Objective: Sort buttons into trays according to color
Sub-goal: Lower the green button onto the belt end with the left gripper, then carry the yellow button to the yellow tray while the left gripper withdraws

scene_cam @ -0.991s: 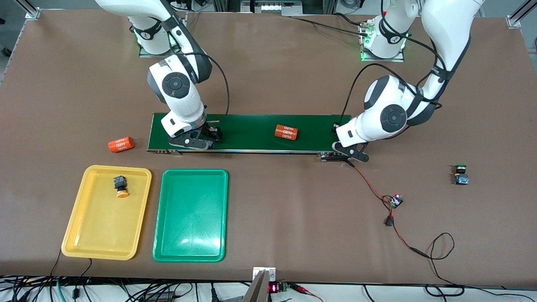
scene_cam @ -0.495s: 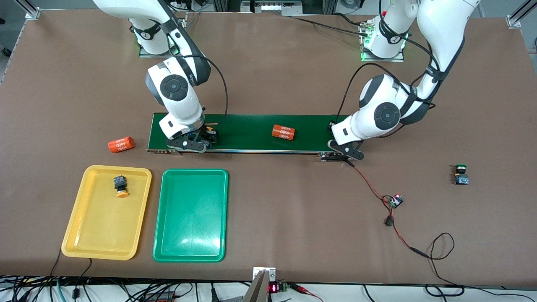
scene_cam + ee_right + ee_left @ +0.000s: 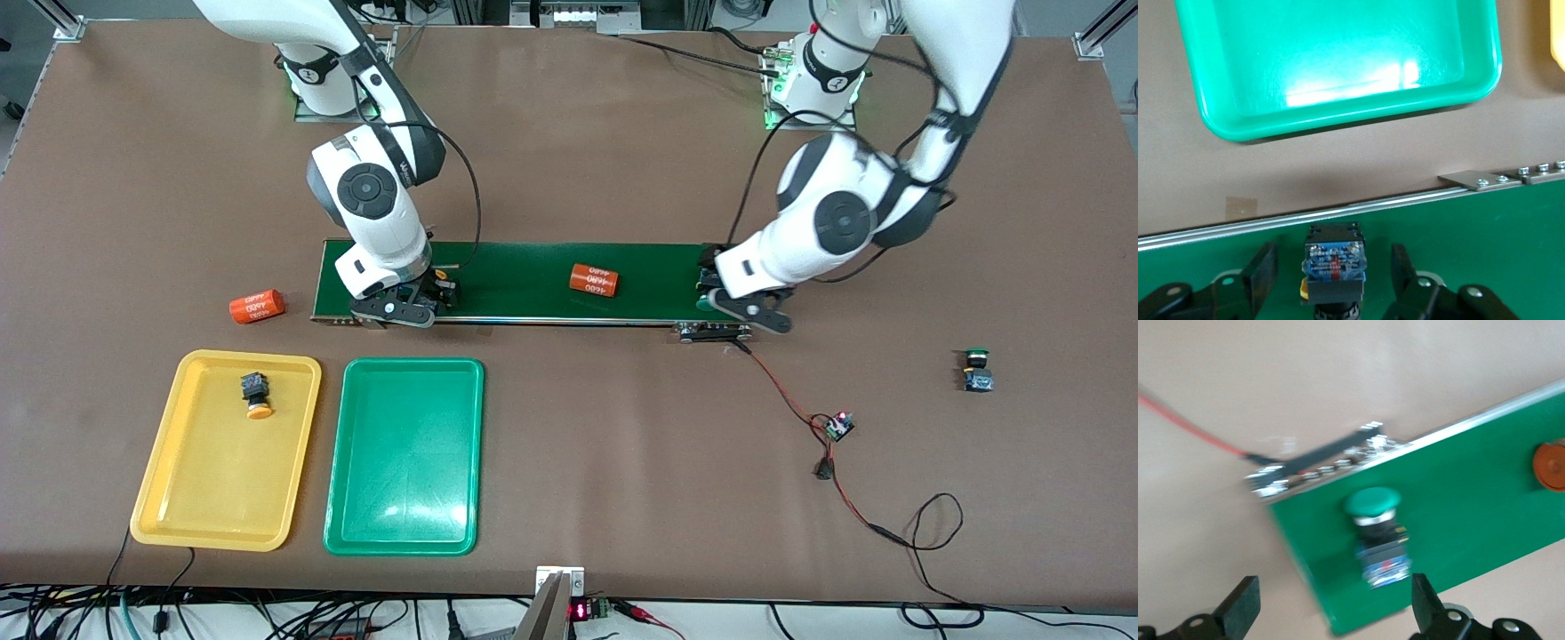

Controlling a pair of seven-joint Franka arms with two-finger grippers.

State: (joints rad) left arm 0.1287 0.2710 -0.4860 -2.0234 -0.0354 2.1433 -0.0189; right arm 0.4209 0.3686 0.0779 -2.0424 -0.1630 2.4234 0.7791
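The orange cylinder (image 3: pixel 256 306) lies on the worktop (image 3: pixel 622 498) off the belt's end, well apart from either set of fingers. It is no part of the sort. The yellow tray (image 3: pixel 213 480) already holds one yellow button (image 3: pixel 256 396).

The step in hand looks like a pick. The right gripper (image 3: pixel 425 299) is down on the belt (image 3: pixel 533 267). In the right wrist view its fingers (image 3: pixel 1265 267) stand part open on either side of a button (image 3: pixel 1335 263) whose cap shows yellow. There is a small gap on each side, so nothing is gripped yet. The next move calls for closing squarely on the black body, lifting clear of the belt's metal edge and carrying the button to the yellow tray, not the green tray (image 3: pixel 400 462) that lies straight ahead of the fingers.

A second cylinder (image 3: pixel 594 280) lies mid-belt, between the two grippers and touching neither.

The left gripper (image 3: pixel 711 298) hangs over the belt's other end. Its fingers (image 3: pixel 1245 607) are wide open and hold nothing. A green button (image 3: pixel 1377 533) lies free on the belt just ahead of them.

Another green button (image 3: pixel 976 371) waits on the worktop, well apart from the left fingers. A red wire and a small board (image 3: pixel 838 425) lie between them, and a low reach could snag the wire.
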